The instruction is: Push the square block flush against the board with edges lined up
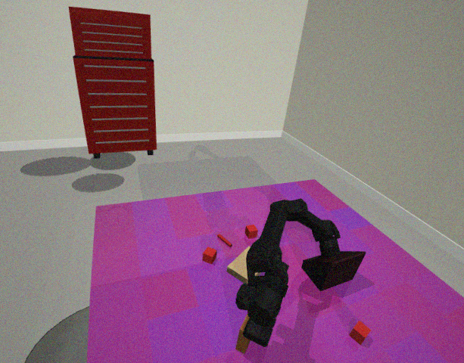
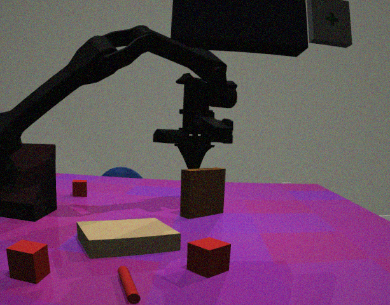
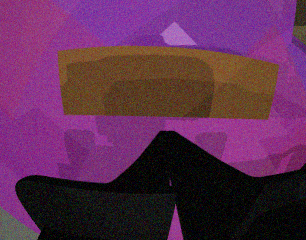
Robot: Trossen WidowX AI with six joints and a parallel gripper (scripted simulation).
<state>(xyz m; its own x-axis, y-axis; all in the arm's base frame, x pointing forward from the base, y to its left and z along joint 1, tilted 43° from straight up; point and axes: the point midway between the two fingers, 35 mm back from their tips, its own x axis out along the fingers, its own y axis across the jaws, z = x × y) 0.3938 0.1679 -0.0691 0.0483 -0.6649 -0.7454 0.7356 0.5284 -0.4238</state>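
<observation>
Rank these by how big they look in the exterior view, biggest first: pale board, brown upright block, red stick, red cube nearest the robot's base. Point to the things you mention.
1. Pale board (image 1: 238, 265) (image 2: 127, 229)
2. Brown upright block (image 1: 242, 339) (image 2: 202, 192) (image 3: 163, 85)
3. Red stick (image 1: 224, 240) (image 2: 128, 284)
4. Red cube nearest the base (image 1: 359, 333) (image 2: 79, 189)

The last two look close in size, so their order is unsure.

A workshop or a lab-like room is suggested, though which cannot be told. In the top view, a red drawer cabinet (image 1: 120, 103) is seen on short feet against a plain pale wall (image 1: 224, 70); below them, a patchwork worktop (image 1: 165, 305) (image 2: 296, 276) is shown on grey floor (image 1: 63, 218).
</observation>
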